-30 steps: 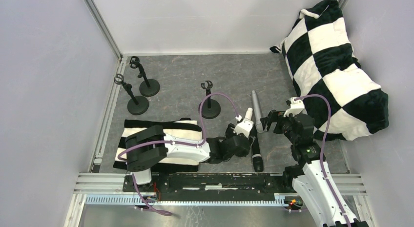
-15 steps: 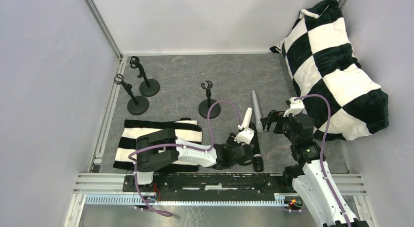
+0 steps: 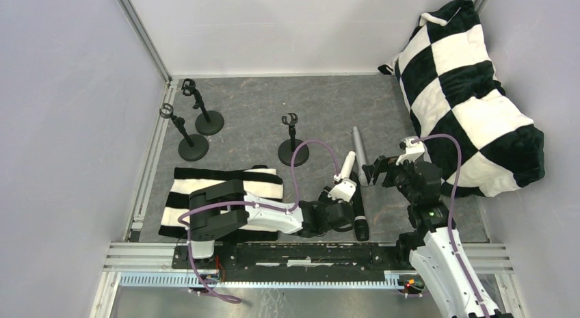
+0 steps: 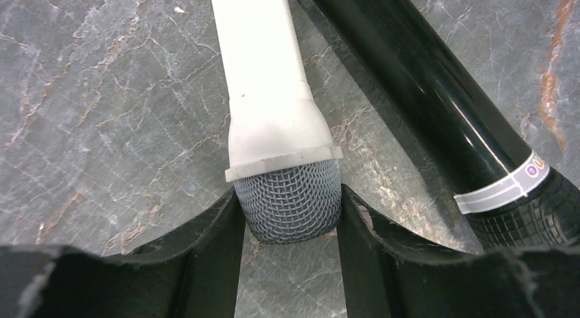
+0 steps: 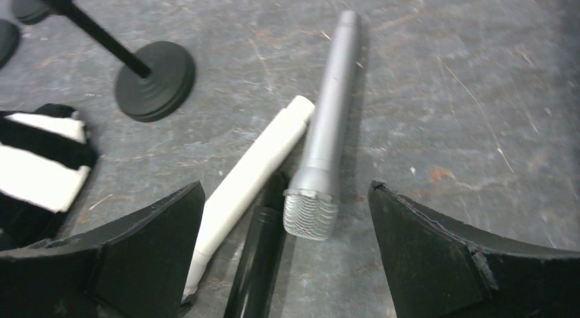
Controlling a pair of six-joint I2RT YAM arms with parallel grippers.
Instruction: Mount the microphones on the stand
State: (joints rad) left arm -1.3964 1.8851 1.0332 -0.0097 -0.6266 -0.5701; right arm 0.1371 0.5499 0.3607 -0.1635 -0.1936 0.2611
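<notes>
Three microphones lie side by side on the grey floor. The white microphone (image 4: pixel 263 72) points its mesh head (image 4: pixel 287 205) at my left gripper (image 4: pixel 291 195), whose two fingers press on both sides of that head. The black microphone (image 4: pixel 424 92) lies just to its right, untouched. The silver-grey microphone (image 5: pixel 327 133) lies beyond them, its mesh head between the wide open fingers of my right gripper (image 5: pixel 286 188), which hovers above it and holds nothing. The nearest stand (image 3: pixel 292 139) is upright to the left of the microphones. Two more stands (image 3: pixel 186 135) (image 3: pixel 202 111) are at the far left.
A black-and-white striped cloth (image 3: pixel 226 184) lies under my left arm. A large checkered cushion (image 3: pixel 472 92) leans in the far right corner, close to my right arm. Walls close in the left, back and right sides.
My left gripper slid back along the white microphone toward the near edge and closed its fingers onto the mesh head. My right gripper barely shifted.
</notes>
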